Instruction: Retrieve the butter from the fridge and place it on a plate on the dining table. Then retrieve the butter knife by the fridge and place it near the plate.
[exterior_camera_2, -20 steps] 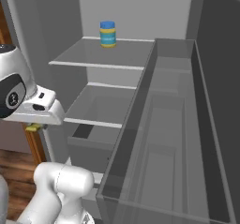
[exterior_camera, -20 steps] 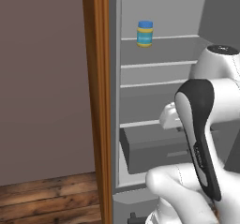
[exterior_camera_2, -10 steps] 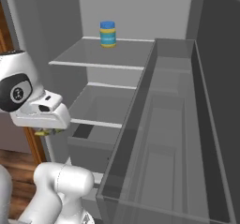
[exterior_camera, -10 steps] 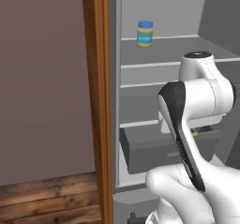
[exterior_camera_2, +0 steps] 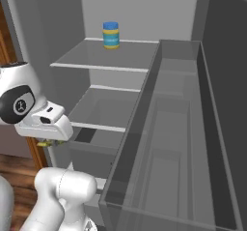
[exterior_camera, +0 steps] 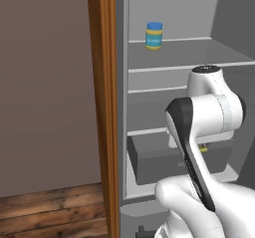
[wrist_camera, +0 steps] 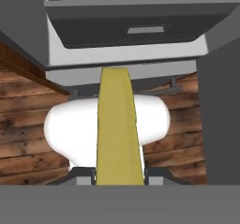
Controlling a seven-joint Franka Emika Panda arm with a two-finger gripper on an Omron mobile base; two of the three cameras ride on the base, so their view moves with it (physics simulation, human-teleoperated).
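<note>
The fridge (exterior_camera_2: pixel 207 104) stands open, its grey shelves stacked one above the other. On the top shelf (exterior_camera_2: pixel 116 58) a blue-lidded yellow jar with a teal-blue label (exterior_camera_2: pixel 111 35) stands upright near the back wall, well apart from the shelf's front edge. The shelf below (exterior_camera_2: pixel 108 111) is bare grey. Under it sits a dark grey drawer (exterior_camera: pixel 154 157), pulled slightly forward. Beneath the fridge runs a brown wooden plank floor (wrist_camera: pixel 28 124).

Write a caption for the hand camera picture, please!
The pincer grips a thin yellow-olive butter stick above the wooden floor, facing the grey fridge drawer.
</note>
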